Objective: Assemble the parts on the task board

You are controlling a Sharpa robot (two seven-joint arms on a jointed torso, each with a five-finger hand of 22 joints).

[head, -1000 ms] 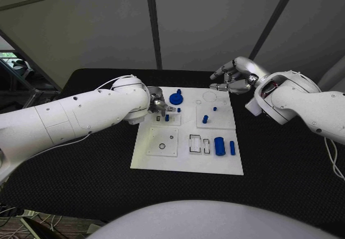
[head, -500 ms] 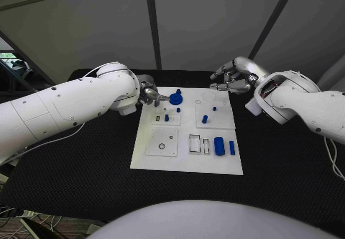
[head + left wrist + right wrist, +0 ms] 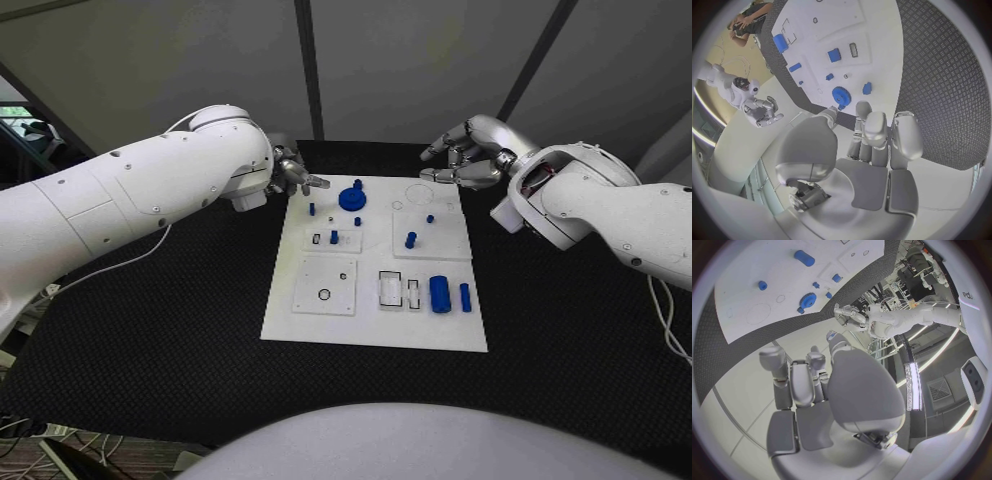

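The left hand [image 3: 293,172] has pulled back off the board [image 3: 368,325] to its ten o'clock corner, fingers apart, empty; a small peg [image 3: 312,209] stands where it worked. The gear [image 3: 352,198] sits at twelve. The right hand [image 3: 469,152] hovers beyond one o'clock, loosely curled, empty

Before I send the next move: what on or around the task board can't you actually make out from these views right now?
- Left hand, head view: palm side hidden behind its own arm; whether it holds a small part is unclear.
- Task board: the small blue parts are too small to tell seated from loose.
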